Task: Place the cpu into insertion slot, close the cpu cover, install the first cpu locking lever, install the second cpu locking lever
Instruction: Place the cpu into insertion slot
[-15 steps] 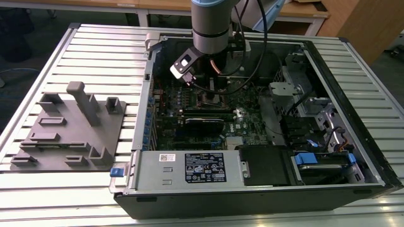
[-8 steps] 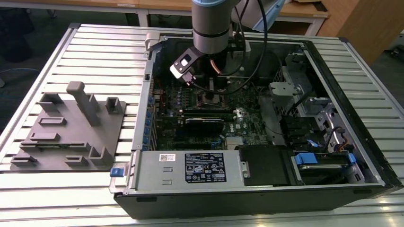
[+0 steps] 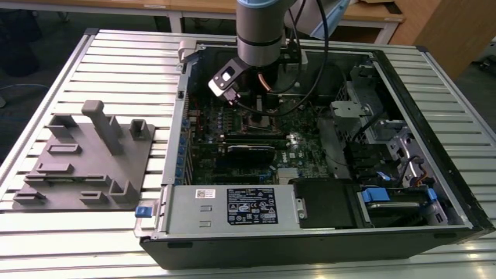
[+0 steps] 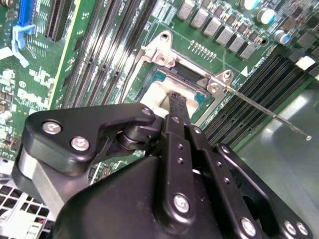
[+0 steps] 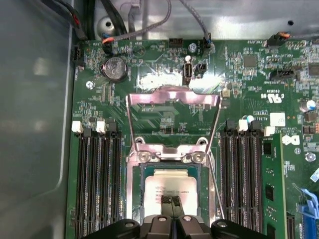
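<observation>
The end effector [image 5: 172,201], fingers pinched narrow with nothing between them, points straight down at the cpu [image 5: 172,183]. The cpu lies flat in the insertion slot [image 5: 133,189] directly beneath, toward the far end of the case [image 3: 310,247]. One cpu, one slot, one cpu cover [image 5: 172,95] standing open, two locking levers [image 4: 264,109] discernible.

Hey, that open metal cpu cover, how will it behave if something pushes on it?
The cpu cover is a thin metal frame, so probably light yet fairly stiff. It seems hinged beside the cpu, so a push would likely swing it rather than slide it. Its glossy surface may be slippery.
</observation>
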{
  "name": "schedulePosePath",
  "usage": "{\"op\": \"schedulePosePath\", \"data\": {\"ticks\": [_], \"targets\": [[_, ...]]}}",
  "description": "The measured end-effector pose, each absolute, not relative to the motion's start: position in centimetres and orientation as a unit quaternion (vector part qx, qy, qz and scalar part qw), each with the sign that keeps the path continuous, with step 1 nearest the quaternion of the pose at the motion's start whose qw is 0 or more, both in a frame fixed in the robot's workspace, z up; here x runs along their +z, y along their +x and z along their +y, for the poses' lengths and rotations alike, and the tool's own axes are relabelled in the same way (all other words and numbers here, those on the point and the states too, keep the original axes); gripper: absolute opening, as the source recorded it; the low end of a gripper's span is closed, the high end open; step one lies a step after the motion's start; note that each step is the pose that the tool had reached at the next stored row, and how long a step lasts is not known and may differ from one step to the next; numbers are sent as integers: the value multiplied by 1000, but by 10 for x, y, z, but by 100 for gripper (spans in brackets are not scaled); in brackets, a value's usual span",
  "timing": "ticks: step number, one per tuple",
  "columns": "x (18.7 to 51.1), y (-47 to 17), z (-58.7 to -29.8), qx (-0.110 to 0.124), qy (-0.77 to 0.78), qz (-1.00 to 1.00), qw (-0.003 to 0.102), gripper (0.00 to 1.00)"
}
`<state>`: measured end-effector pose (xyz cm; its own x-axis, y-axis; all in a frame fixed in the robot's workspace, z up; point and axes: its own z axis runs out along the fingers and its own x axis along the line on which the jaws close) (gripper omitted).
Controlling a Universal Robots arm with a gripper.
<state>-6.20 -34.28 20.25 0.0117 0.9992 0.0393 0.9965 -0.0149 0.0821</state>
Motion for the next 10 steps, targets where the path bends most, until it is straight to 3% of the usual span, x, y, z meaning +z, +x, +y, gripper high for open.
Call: {"op": "schedulePosePath", "data": {"ticks": [10], "targets": [[202,-58,-343,41,713,700,14,11]]}}
